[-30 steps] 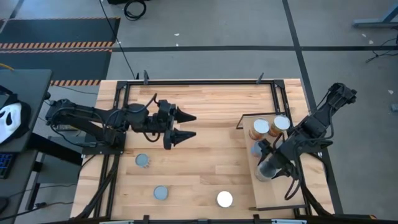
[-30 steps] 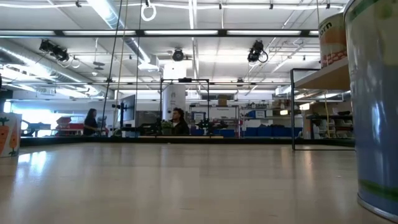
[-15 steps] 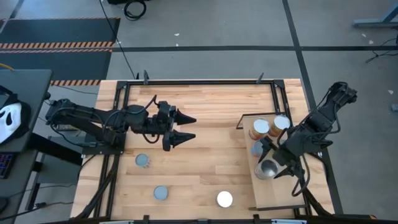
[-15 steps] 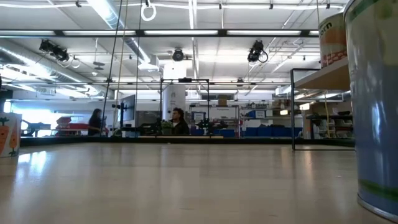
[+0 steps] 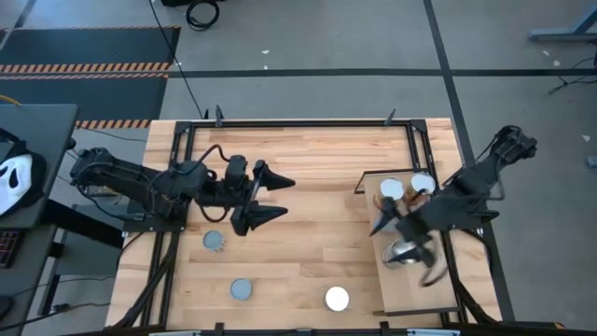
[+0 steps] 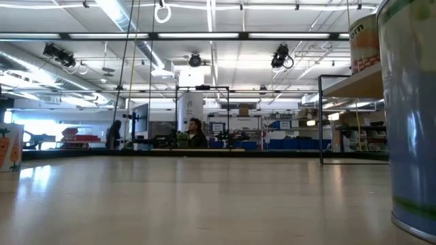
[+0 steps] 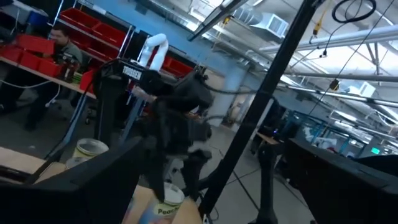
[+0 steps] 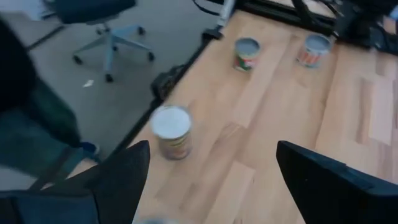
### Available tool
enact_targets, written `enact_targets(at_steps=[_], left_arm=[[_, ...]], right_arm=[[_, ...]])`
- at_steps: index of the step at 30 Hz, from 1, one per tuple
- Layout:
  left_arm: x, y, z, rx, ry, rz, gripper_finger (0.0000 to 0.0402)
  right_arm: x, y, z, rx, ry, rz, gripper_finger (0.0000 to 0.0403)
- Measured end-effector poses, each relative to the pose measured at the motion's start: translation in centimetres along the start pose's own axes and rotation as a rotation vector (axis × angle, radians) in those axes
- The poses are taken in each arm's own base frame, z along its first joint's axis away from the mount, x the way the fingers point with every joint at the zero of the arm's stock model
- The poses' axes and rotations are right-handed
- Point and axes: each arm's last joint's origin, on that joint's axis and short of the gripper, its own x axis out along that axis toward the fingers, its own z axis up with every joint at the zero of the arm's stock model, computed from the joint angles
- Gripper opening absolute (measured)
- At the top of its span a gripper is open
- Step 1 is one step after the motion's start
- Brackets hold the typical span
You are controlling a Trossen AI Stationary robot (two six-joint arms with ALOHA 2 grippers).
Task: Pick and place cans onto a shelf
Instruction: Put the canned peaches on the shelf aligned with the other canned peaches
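Three cans stand upright on the slatted tabletop near the front edge: a silver one (image 5: 215, 242), a silver one (image 5: 242, 289) and a white-topped one (image 5: 337, 299). They also show in the right wrist view (image 8: 171, 130). On the shelf (image 5: 420, 291) at the right stand an orange-brown can (image 5: 392, 189), a white-topped can (image 5: 423, 183) and a silver can (image 5: 403, 252). My right gripper (image 5: 407, 252) is wide open above that silver can, one finger across it and the other beyond it, touching nothing. My left gripper (image 5: 284, 197) is open and empty over the table's left middle.
The shelf's black metal frame (image 5: 364, 182) rises at the table's right. In the low view a large can (image 6: 409, 122) fills the right edge close to the camera. People show in the room beyond the table. Bare tabletop (image 5: 317, 233) lies between the two arms.
My right gripper has opened, let go of the silver can on the shelf and swung up from it. The can stays upright where it stood. My left gripper has drifted slightly toward the table's near edge and turned a little, still open.
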Motion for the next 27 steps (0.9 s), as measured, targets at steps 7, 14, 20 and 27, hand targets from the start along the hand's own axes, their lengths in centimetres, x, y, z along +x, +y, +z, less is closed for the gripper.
enact_targets(at_steps=[7,14,20,27], left_arm=[[0.1,0.2,-0.2,-0.010,0.003,0.027,0.0396],[0.1,0.2,-0.3,-0.021,0.018,0.032,0.0396],[0.1,0.2,-0.3,-0.021,0.018,0.033,0.0396],[0.1,0.2,-0.3,-0.021,0.017,0.032,0.0396]], right_arm=[[4.6,0.7,3.2,0.041,0.026,-0.007,0.0356],[8.4,2.1,7.5,0.036,0.100,0.002,0.0356],[12.1,3.0,7.8,-0.037,0.251,0.001,0.0356],[17.1,3.5,5.7,-0.083,0.384,0.036,0.0357]])
